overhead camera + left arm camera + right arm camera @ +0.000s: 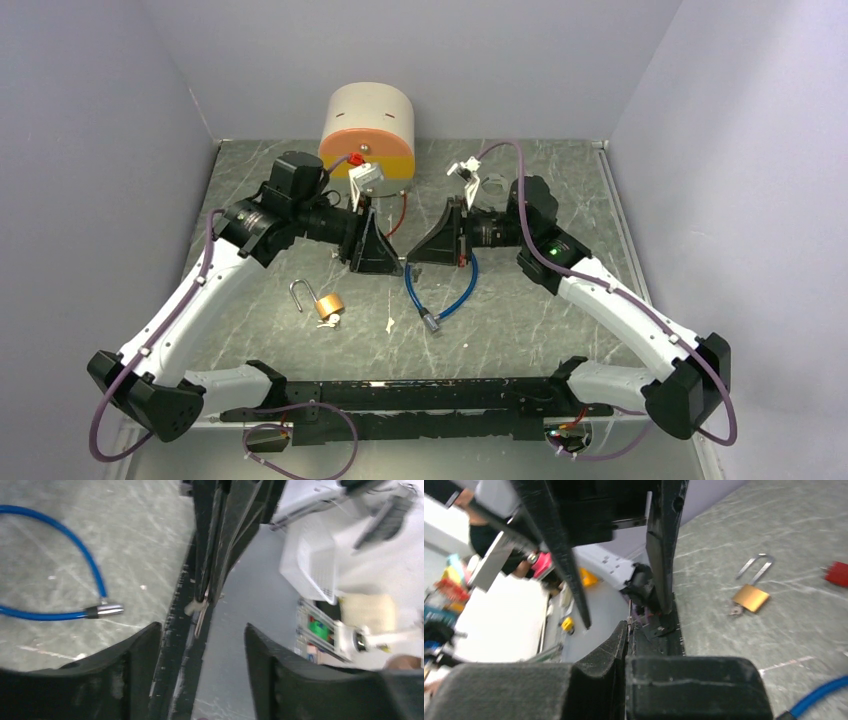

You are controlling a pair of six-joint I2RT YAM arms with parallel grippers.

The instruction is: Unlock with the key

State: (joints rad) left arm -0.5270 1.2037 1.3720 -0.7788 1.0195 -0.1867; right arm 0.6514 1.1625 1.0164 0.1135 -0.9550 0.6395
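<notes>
Both arms reach inward, forearms roughly level above the table [520,330], so the left gripper [201,629] and right gripper [626,630] meet almost tip to tip. The left one's fingers stand apart. The right one's are pressed together, with a thin pale sliver at their tips too small to identify. The padlock [330,305] lies flat, near-left of the left gripper and apart from it. Its long axis runs diagonally: shackle arch far-left, brass body near-right, key [735,611] at its base.
</notes>
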